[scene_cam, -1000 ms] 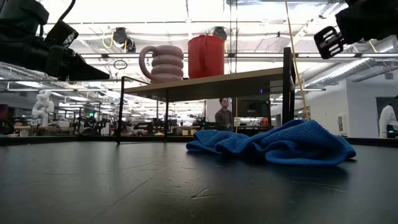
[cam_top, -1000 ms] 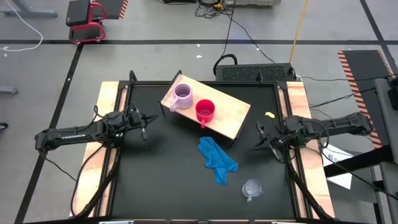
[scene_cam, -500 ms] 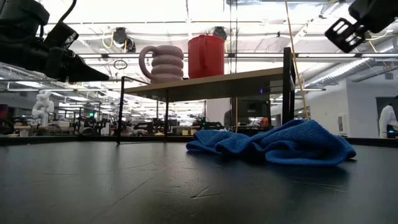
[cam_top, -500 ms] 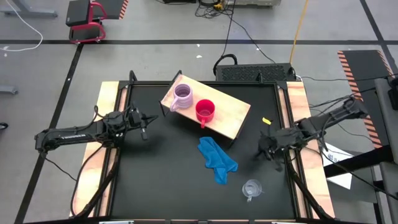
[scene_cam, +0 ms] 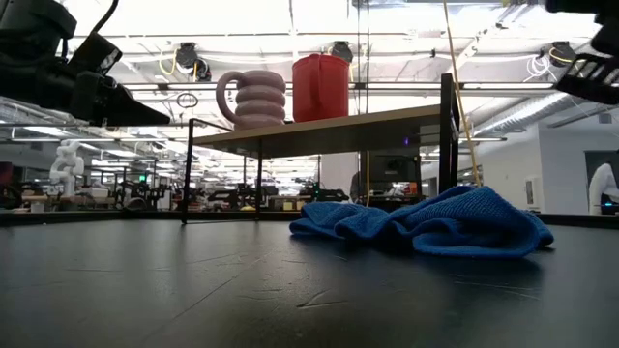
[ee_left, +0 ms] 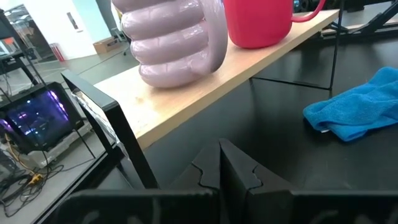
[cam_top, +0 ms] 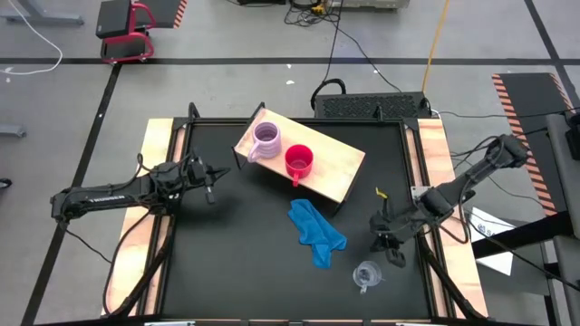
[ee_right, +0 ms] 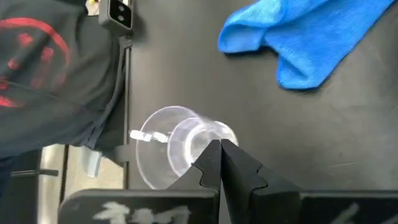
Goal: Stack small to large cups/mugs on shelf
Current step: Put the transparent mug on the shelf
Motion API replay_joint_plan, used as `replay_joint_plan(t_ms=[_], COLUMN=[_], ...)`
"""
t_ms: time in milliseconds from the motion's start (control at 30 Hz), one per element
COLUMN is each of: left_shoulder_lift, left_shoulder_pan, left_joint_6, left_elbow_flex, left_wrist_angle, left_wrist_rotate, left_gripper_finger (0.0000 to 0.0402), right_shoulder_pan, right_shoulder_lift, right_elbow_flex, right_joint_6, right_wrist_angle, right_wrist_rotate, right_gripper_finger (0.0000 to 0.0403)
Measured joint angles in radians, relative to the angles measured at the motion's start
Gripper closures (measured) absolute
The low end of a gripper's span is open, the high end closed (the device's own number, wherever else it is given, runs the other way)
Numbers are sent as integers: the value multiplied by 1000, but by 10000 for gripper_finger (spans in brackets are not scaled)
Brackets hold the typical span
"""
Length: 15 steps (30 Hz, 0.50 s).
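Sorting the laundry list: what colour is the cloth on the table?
Bright blue cloth, plain, no pattern; the low view shows it best.

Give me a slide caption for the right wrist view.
Right pincer, shut, above the clear cup beside the blue cloth.

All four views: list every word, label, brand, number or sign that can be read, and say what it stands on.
No text can be read in any view.
Left arm, high view: pale lettering along its link, too small to read.
Red marking on a dark surface, right wrist view: blurred, no letters can be told.
Lilac-pink mug, red mug, clear cup, blue cloth, shelf: no print.
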Motion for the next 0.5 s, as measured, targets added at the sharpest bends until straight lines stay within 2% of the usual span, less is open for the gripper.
replay_joint_plan(t_ms=[233, 500], left_shoulder_lift=[0, 0], left_shoulder_pan=[0, 0], left_joint_6=[-7, -47], left_elbow_flex=[0, 0], left_wrist_angle=[12, 10], left_wrist_rotate=[0, 3], left_gripper_finger=[398, 398], right_shoulder_pan=[63, 71], right_shoulder_lift=[11, 21], right_elbow_flex=[43, 55], right_joint_6=[37, 79], right_wrist_angle=[88, 84], right_wrist_rotate=[-1, -1], right_gripper_finger=[403, 391])
